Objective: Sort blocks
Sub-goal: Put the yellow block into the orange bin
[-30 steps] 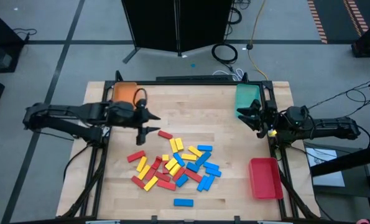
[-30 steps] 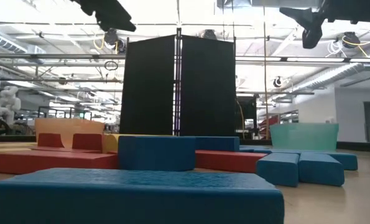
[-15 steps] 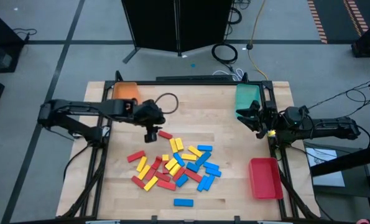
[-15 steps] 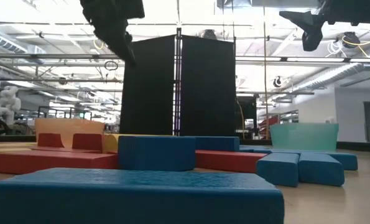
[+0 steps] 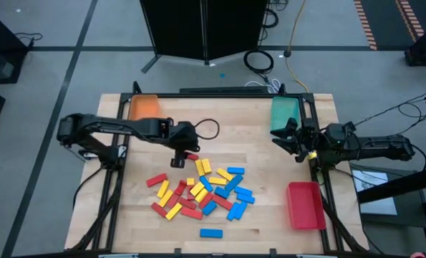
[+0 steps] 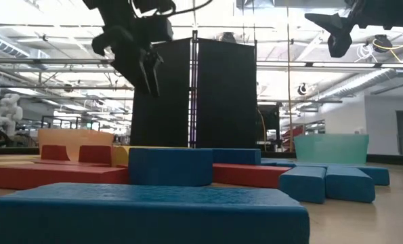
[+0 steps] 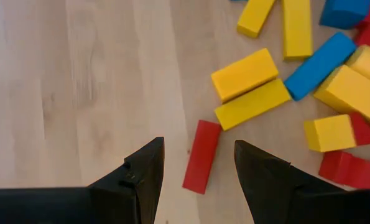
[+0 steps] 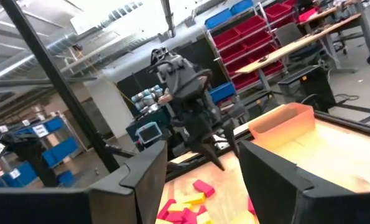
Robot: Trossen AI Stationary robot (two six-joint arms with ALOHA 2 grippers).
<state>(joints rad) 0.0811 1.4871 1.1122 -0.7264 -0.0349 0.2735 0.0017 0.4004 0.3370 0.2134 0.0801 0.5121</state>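
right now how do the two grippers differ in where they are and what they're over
The left gripper reaches out over the table, pointing down above a lone red block at the pile's edge; the right gripper sits back at the table's right edge beside the teal tray, over no block. The left points downward, the right roughly level. Both have open, empty jaws.

A wooden table carries scattered blocks and seemingly three trays: orange, teal, red.
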